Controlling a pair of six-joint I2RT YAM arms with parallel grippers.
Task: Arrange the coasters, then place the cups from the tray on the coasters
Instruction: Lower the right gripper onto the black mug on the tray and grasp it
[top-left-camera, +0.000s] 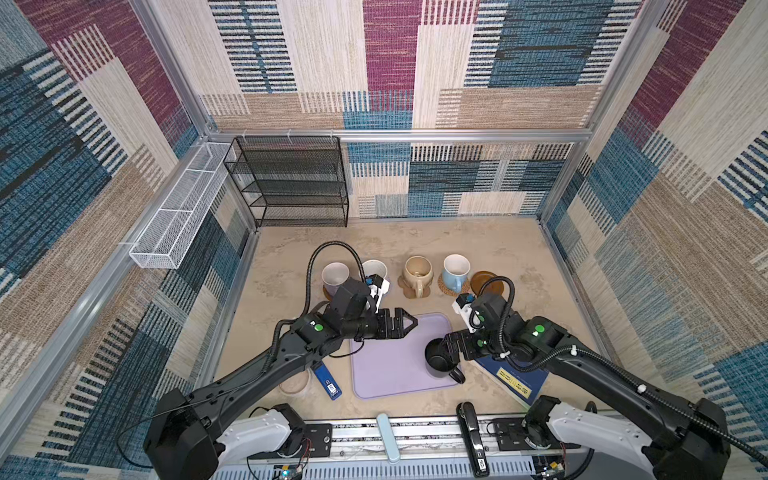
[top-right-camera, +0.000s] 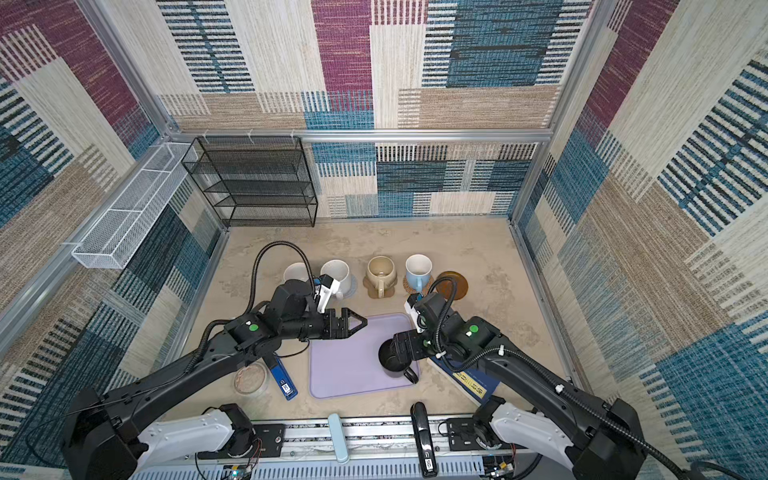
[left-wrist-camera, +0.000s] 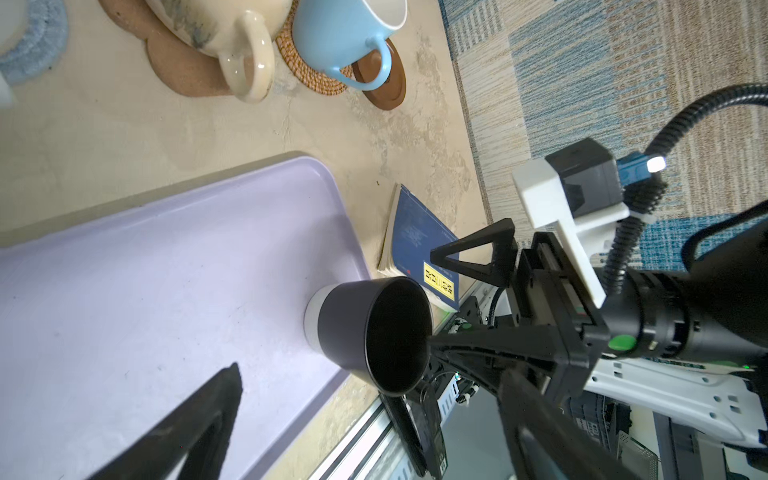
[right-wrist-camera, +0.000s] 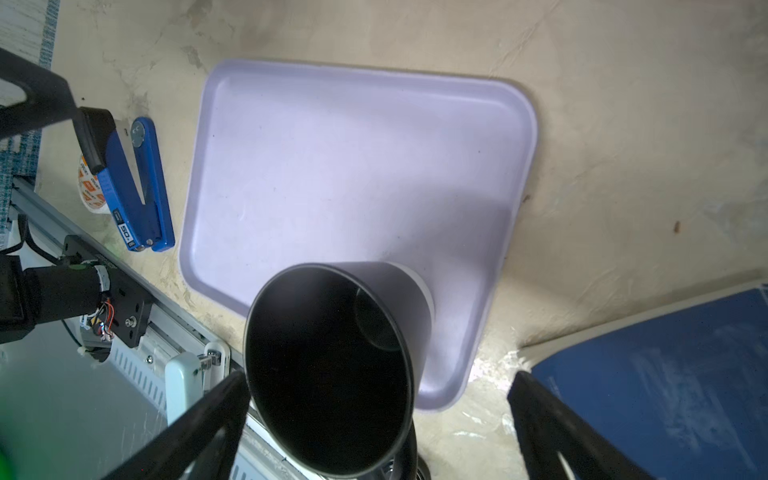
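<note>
Right now my right pincer (left-wrist-camera: 433, 299) is spread wide, the black cup (top-left-camera: 436, 362) standing just at its fingertips on the tray (top-left-camera: 386, 374) below; my left pincer (top-left-camera: 409, 321), also spread, hangs over the tray facing it.

My left arm (top-left-camera: 257, 365) is covering part of the roll of tape and one end of the stapler (top-left-camera: 328, 380) in a top view. Its wrist camera (top-left-camera: 380, 289) and cable (top-left-camera: 328, 249) are hiding parts of the lavender cup (top-left-camera: 334, 274) and white cup (top-left-camera: 374, 266), and nearly all of the coaster (top-left-camera: 327, 292) under the lavender one. My right arm (top-left-camera: 602, 365) is lying across the book (top-left-camera: 521, 382). In the right wrist view the black cup (right-wrist-camera: 332, 374) is running off the picture's edge, its handle hardly showing. The left wrist view is cutting off the beige cup (left-wrist-camera: 216, 20) and blue cup (left-wrist-camera: 336, 37).
</note>
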